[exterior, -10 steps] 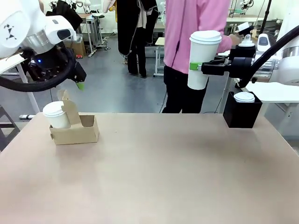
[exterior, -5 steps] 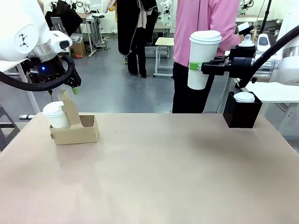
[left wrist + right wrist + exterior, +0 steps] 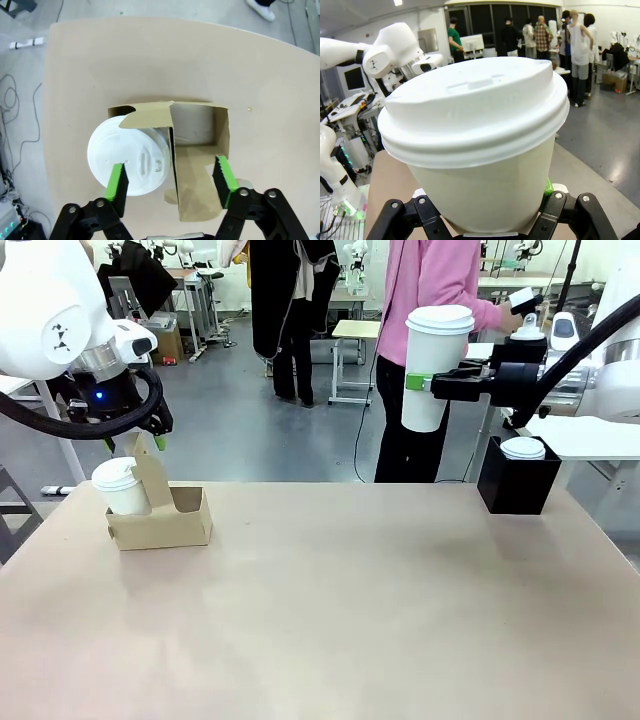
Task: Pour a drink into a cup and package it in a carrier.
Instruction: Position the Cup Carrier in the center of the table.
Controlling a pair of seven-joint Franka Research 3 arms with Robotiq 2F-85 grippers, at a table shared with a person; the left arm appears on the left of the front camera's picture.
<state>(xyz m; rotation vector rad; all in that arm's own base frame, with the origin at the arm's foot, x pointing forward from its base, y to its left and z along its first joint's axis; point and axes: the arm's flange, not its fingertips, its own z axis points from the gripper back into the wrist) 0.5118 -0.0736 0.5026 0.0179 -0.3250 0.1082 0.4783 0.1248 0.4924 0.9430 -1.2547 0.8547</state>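
Right gripper (image 3: 420,383) is clenched sideways around the middle of the cup (image 3: 432,365), holding it upright in the air well above the worktop (image 3: 350,620), up around 1 o'clock in the front view. From the right wrist camera the right gripper (image 3: 485,210) has its fingers hugging both sides of the cup (image 3: 480,150), white dome lid on top. Over at roughly 10 o'clock on the worktop sits the carrier (image 3: 185,525), with a second cup (image 3: 120,485), also lidded, sitting in its left hole and the handle tab sticking up beside it. Left gripper (image 3: 135,445) hovers right above that tab, fingers released and spread wide, gripping nothing. Looking down from the left wrist camera, the left gripper (image 3: 170,170) straddles the carrier (image 3: 222,130): second cup (image 3: 131,160) at 9 o'clock, empty hole at about 1 o'clock. A black box (image 3: 515,485) with a white lid (image 3: 523,448) on top sits at 2 o'clock on the worktop, and a person in a pink top (image 3: 440,280) stands behind it all.
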